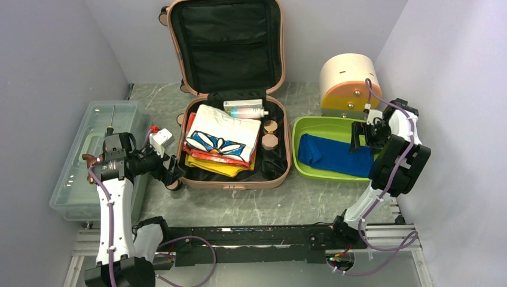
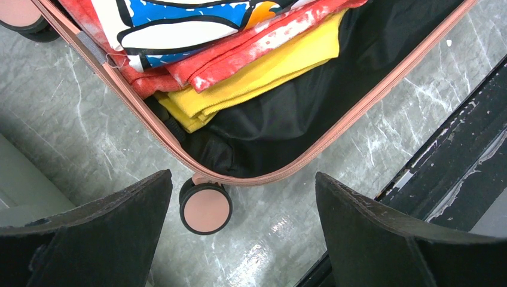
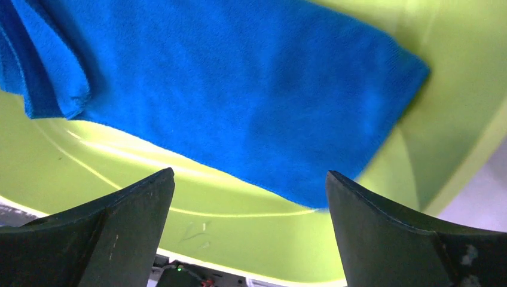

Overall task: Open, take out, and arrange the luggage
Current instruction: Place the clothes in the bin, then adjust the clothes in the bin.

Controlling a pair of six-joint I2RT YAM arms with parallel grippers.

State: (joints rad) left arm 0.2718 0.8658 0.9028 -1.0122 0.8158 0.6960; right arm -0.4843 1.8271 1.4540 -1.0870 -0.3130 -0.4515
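The salmon-pink luggage (image 1: 239, 182) lies open at the middle of the table, its black-lined lid (image 1: 224, 45) upright against the back wall. Inside lie a stack of folded clothes (image 1: 220, 140) in white-and-blue, red and yellow, a tube (image 1: 245, 110) and two round tan pieces (image 1: 270, 142). My left gripper (image 1: 175, 171) is open and empty at the suitcase's front-left corner. In the left wrist view it (image 2: 242, 239) hovers over the table beside a pink wheel (image 2: 205, 208), with the clothes (image 2: 251, 66) above. My right gripper (image 1: 359, 136) is open and empty above the blue cloth (image 3: 239, 89).
The blue cloth (image 1: 335, 155) lies in a lime-green tray (image 1: 317, 125) right of the suitcase; the tray (image 3: 454, 119) fills the right wrist view. A clear plastic bin (image 1: 95, 161) stands at the left. A cream-and-orange drum (image 1: 347, 84) stands at the back right. A black rail (image 1: 251, 239) runs along the near edge.
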